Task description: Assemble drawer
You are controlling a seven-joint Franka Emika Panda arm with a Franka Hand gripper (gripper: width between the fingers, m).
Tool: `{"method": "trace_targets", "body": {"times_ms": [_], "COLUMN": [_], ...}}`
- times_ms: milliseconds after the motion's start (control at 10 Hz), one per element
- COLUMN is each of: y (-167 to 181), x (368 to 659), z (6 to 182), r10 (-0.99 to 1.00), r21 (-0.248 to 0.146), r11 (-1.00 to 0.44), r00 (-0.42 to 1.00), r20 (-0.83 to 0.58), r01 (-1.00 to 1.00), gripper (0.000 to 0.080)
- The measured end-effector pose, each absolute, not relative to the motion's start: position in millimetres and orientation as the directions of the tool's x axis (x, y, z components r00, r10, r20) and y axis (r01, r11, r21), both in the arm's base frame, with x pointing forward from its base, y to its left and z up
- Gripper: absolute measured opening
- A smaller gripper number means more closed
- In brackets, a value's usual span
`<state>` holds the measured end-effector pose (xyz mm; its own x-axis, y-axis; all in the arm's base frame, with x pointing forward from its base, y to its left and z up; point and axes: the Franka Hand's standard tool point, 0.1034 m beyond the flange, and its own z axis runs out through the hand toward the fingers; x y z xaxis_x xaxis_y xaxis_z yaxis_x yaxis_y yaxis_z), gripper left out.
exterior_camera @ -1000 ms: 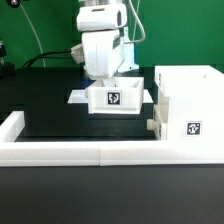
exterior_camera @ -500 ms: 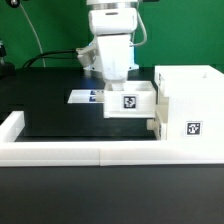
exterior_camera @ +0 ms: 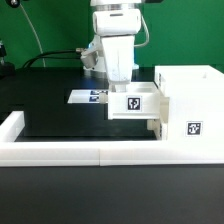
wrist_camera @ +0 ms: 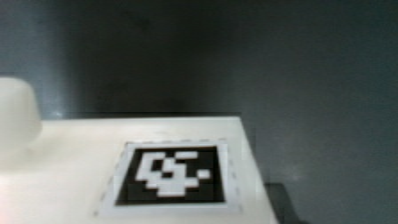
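In the exterior view, the robot's gripper (exterior_camera: pixel 128 88) hangs over a small white tray (exterior_camera: pixel 135 103), which sits just below the fingers with its tagged front facing the camera. The fingers themselves go down behind the tray's rim and are clamped on its wall. Just beside the tray, toward the exterior view's right, stands the tall box housing (exterior_camera: pixel 188 112), and the tray's far edge appears to touch or nearly touch its side. A second tag (exterior_camera: pixel 157 128) shows lower down, on the housing itself. Behind the fingers, the marker board (exterior_camera: pixel 88 96) lies flat on the black table (exterior_camera: pixel 60 110), bordered in front by a low white wall (exterior_camera: pixel 60 152).

In the wrist view, a blurred white surface with a black-and-white tag (wrist_camera: pixel 173 172) fills the area beneath the fingers, likely the tray's; no fingertip is visible.

The step in hand looks like bringing the tray to the housing's open slot. The next move calls for level, square alignment with the opening before sliding the tray in.
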<state>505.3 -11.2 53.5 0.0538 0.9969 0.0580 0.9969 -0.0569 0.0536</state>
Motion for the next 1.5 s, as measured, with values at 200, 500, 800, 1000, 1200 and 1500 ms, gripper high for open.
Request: {"method": "trace_targets", "body": {"times_ms": [200,500,800,1000,1200,1500], "y": [-11.4,-12.5,-12.6,-13.0,-12.4,-12.5], "x": [509.5,511.3,510.5,510.6,517.1,524.0], "z": [54.3,55.4,54.8,54.8,58.9,61.2], "r10": [0.998,0.998,0.998,0.998,0.999,0.999], "r21": [0.057,0.041,0.039,0.04,0.026,0.014], "r11": [-0.041,-0.041,-0.041,-0.03,0.008,0.012], "r00": [0.038,0.039,0.039,0.028,-0.009,-0.012], "r20": [0.051,0.048,0.048,0.048,0.037,0.033], "r01": [0.998,0.998,0.998,0.999,1.0,1.0], "gripper": [0.0044,0.0044,0.0044,0.0044,0.0044,0.0044]}}
